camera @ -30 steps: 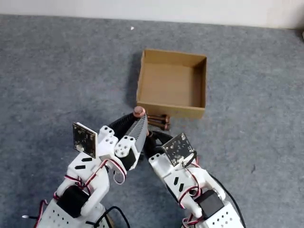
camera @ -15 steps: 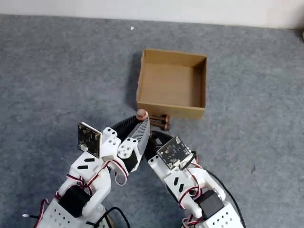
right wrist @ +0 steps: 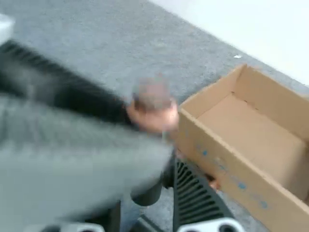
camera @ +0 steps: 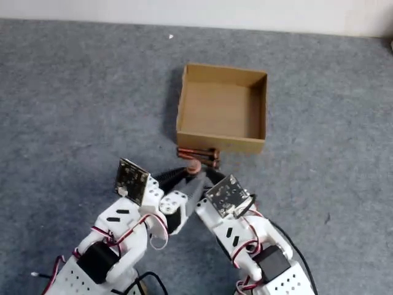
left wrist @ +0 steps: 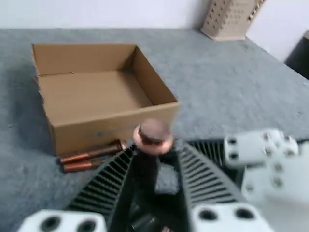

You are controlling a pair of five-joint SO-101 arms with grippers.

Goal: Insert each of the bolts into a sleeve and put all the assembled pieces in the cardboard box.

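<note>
Left gripper [left wrist: 155, 150] jaws opening around copper-headed bolt [left wrist: 152, 134], held upright. Right gripper [camera: 209, 179] state: closed. Risk: both arms crowd at 6 o'clock of the cardboard box [camera: 221, 142], so a bump could dislodge the bolt.

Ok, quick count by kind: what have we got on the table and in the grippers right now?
Loose bolts, lying by the box's front wall: 2
Held bolt, upright in the right gripper: 1
Box: 1
Total without sleeves: 4
</note>
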